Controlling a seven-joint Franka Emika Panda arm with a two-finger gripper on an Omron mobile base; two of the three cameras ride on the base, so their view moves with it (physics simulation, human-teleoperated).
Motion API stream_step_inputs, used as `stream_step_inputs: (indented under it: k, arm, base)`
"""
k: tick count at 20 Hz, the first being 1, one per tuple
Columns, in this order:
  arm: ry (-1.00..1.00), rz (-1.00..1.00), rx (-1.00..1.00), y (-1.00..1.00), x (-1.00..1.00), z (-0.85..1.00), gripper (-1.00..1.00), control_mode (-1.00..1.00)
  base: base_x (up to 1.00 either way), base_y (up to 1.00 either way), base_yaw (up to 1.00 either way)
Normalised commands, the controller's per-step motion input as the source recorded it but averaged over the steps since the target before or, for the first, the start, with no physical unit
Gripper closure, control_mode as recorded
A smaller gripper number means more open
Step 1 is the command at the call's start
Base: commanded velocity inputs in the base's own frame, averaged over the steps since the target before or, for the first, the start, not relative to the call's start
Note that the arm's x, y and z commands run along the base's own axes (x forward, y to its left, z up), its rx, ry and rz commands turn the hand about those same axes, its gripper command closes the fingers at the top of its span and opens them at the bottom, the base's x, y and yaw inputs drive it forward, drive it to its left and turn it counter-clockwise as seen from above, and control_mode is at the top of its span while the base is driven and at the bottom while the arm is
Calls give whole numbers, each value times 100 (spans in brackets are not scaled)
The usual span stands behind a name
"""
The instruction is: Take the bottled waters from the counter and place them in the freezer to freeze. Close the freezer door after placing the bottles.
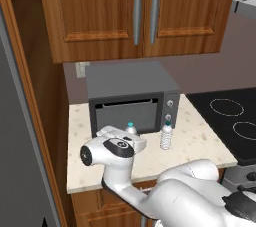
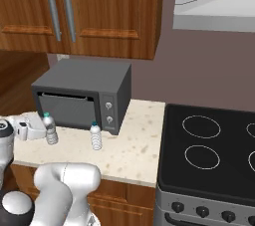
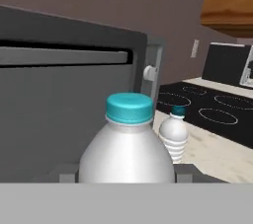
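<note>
Fingers of my gripper [image 2: 50,133] squeeze one small clear plastic water bottle with a teal cap [image 2: 50,129] on the beige speckled counter [image 2: 134,153]. I see the second bottle [image 2: 95,136] at three o'clock from it.

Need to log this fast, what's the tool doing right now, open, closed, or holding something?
Tool: closed on the nearer bottled water, which stands on the counter in front of the toaster oven.

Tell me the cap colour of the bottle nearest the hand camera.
Teal, clearest in the hand view: bottle cap.
</note>
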Motion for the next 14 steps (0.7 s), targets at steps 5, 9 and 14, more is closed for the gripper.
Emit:
stream_step_inputs:
  k: [5, 9, 14]
  arm:
    - [12, 27, 9, 0, -92, 100, 100, -100]
    - [12, 36, 20, 0, -65, 100, 100, -100]
    - [19, 41, 22, -16, -21, 100, 100, -100]
  base:
    - [0, 0, 0]
    - [0, 0, 0]
    - [0, 0, 0]
